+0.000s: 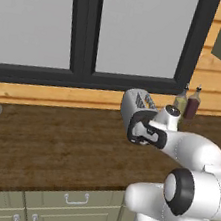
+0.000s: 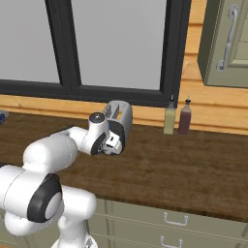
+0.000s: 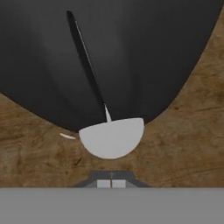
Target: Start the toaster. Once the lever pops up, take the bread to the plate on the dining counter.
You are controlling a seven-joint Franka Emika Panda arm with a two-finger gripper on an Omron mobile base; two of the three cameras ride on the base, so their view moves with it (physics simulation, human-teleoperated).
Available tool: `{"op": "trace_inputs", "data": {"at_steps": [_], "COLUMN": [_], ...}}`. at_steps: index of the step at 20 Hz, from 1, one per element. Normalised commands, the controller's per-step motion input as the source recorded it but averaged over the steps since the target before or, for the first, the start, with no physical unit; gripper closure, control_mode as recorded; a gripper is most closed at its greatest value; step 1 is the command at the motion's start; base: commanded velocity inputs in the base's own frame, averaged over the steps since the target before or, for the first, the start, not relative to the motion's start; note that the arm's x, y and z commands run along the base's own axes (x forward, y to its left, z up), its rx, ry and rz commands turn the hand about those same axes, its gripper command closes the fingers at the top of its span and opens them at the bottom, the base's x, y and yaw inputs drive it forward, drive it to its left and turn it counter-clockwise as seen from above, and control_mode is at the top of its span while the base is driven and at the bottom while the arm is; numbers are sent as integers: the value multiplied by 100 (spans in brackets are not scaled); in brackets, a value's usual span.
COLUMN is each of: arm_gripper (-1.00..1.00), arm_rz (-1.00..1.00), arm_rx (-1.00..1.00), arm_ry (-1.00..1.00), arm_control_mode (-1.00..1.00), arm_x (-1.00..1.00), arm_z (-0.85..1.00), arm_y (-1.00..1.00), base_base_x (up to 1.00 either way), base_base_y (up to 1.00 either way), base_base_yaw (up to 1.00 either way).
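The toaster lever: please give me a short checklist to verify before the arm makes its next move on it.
1. Gripper shut, so it can press: ok, fingertips touch in the hand view.
2. Gripper lined up with the lever: ok, the pale lever knob sits just above the fingertips, at the bottom of the slot.
3. Lever pushed down or popped up: cannot tell.
4. Toaster upright on the counter: ok.
5. Bread in the slots: looks ok, a yellow-orange slice shows in a slot.
6. Bottles away from the arm: ok, they stand apart to the right.
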Motion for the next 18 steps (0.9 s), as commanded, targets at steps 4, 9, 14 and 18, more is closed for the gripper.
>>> {"op": "trace_inputs", "data": {"at_steps": [4, 9, 14, 18], "arm_gripper": [100, 100, 100, 100], "arm_rz": [-8, -5, -5, -5], "arm_rx": [0, 0, 0, 0], "arm_ry": [-2, -10, -14, -9], "arm_control_mode": [-100, -100, -100, -100], "arm_x": [0, -18, -72, -50], "arm_z": [-36, 12, 78, 97], "arm_y": [1, 0, 0, -2], "base_base_x": [0, 0, 0, 0], "base_base_y": [0, 0, 0, 0], "base_base_yaw": [0, 0, 0, 0]}}
